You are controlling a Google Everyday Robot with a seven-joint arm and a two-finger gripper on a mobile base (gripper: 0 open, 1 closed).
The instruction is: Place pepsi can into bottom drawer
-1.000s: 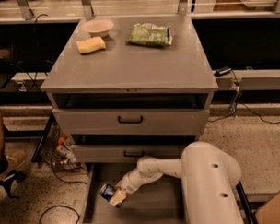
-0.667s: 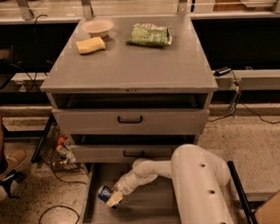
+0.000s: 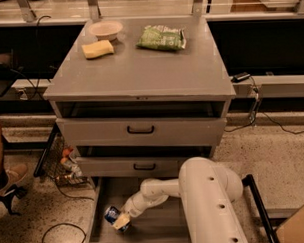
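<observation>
The bottom drawer is pulled open at the foot of the grey cabinet, its grey inside showing. The pepsi can, blue with white lettering, lies tilted low inside the drawer near its left wall. My gripper reaches down into the drawer from the white arm and is opening around the can. The can sits at or just above the drawer floor; I cannot tell if it touches.
Two upper drawers with black handles sit above, slightly open. On the cabinet top are a green chip bag, a yellow sponge and a white bowl. A person's foot and cables are at the left.
The arm has shifted slightly left and lower into the drawer with the can still between the opening fingers.
</observation>
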